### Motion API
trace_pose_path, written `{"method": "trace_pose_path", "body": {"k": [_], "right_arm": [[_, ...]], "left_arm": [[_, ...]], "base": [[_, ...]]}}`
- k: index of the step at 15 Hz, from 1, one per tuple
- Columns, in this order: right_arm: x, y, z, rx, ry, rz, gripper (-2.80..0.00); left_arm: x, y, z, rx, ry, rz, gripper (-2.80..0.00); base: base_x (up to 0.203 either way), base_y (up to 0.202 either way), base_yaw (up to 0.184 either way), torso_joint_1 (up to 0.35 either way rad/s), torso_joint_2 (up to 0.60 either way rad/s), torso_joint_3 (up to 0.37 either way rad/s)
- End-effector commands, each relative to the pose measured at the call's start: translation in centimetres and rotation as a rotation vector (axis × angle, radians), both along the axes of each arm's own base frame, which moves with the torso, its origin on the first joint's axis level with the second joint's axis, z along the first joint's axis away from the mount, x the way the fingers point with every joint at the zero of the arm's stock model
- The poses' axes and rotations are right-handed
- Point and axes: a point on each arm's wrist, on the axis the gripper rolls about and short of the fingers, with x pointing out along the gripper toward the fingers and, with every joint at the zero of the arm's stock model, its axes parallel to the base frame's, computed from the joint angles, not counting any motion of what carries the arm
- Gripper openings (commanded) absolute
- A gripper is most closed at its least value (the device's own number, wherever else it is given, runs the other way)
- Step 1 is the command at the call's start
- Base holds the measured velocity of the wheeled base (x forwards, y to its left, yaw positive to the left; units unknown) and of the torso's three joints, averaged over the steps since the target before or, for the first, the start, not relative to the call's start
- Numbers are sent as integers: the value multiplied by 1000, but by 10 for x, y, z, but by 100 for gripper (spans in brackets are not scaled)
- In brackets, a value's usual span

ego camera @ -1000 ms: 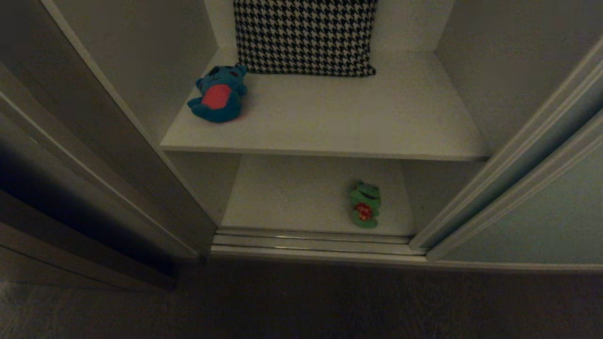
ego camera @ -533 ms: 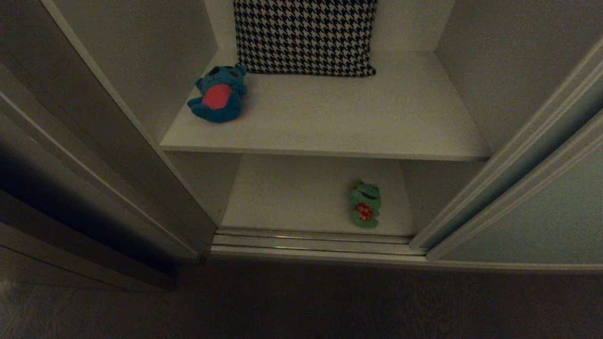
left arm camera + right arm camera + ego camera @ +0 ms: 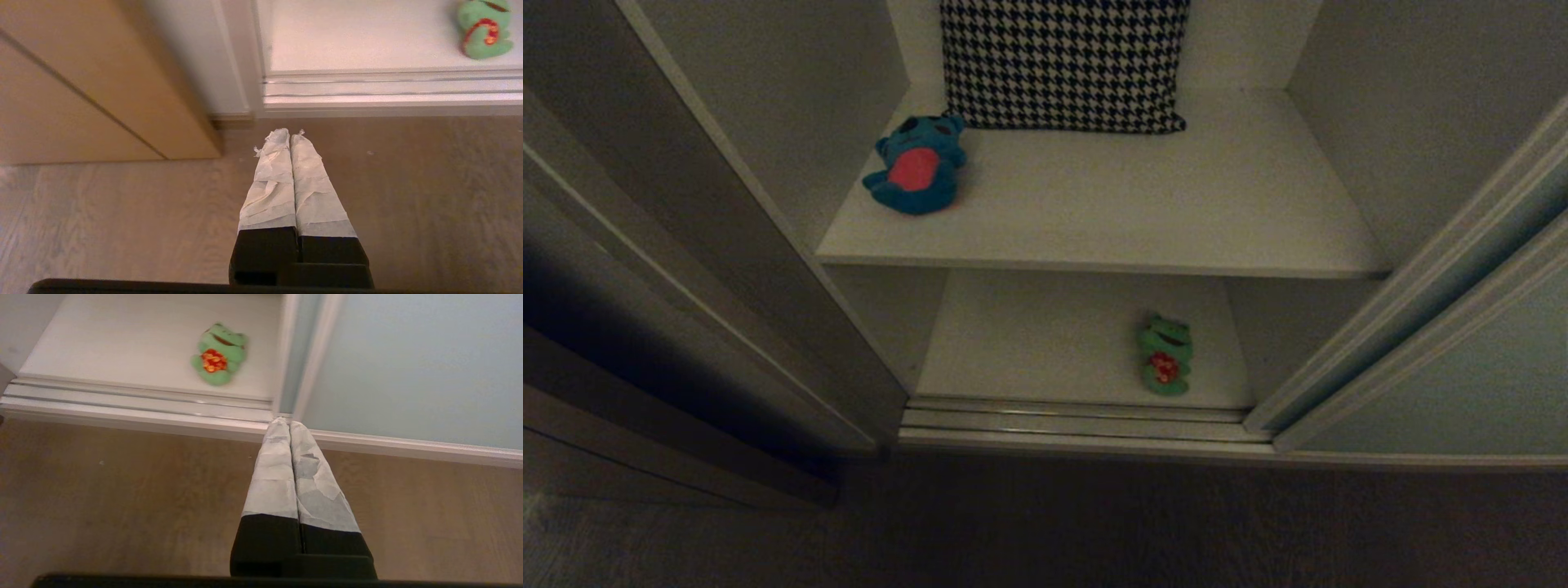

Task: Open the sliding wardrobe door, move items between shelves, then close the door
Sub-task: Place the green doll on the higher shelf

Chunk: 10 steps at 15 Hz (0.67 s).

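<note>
A black-and-white houndstooth cushion [image 3: 1063, 64] stands upright against the back wall; wood-grain floor [image 3: 1094, 531] lies below brown wooden panels [image 3: 81, 81].

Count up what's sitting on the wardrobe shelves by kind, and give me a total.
Plush toys: 2, the teal-blue bear on the upper shelf and the green frog on the lower shelf
Cushions: 1, the houndstooth cushion
Total: 3
</note>
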Motion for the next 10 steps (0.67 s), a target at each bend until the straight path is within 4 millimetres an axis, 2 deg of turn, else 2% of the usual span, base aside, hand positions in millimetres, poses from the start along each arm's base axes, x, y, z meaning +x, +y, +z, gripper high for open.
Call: {"method": "trace_pose_path", "body": {"k": [1,10], "right_arm": [[0,0,0,0,0,1,-280],[0,0,0,0,0,1,-280]], "left_arm": [[0,0,0,-1,4,0,-280],[0,0,0,-1,4,1,-280]], "base": [[0,197,1,6,-6,-2],[0,195,-2,3,2,1]]}}
